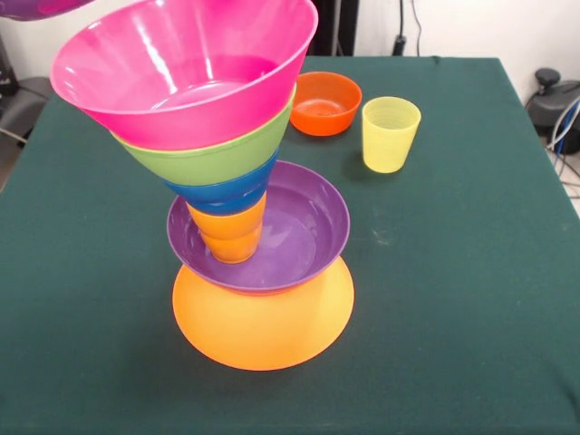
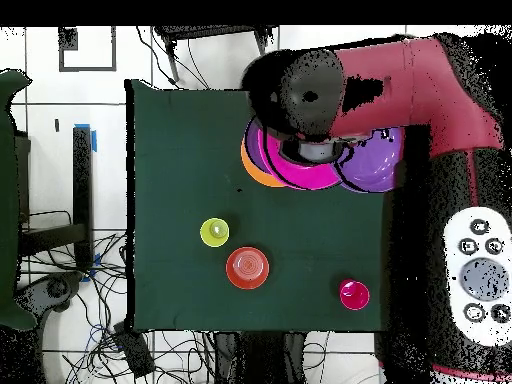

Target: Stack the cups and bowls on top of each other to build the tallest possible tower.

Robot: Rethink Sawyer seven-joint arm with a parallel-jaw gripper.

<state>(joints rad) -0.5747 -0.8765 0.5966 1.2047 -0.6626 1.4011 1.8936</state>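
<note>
The tower stands mid-table: an upturned yellow-orange bowl (image 1: 263,331), a purple bowl (image 1: 304,227), an orange cup (image 1: 231,231), a blue bowl (image 1: 222,192), a green bowl (image 1: 213,156) and the big pink bowl (image 1: 181,72) on top, leaning. A second purple bowl (image 1: 32,7) shows at the top left edge, above the table; in the overhead view (image 2: 378,160) my gripper holds it up beside the tower. The arm's end (image 2: 310,95) hangs over the tower and covers most of my gripper (image 2: 318,150). The yellow cup (image 1: 391,133), small orange-red bowl (image 1: 324,101) and red-pink cup (image 2: 354,294) stand apart.
The green table (image 1: 471,299) carries everything but the second purple bowl, which my gripper holds up. The orange-red bowl (image 2: 247,267) and yellow cup (image 2: 214,232) sit close together. The red-pink cup is near the table edge on the robot's side. Cables lie on the floor beyond the table.
</note>
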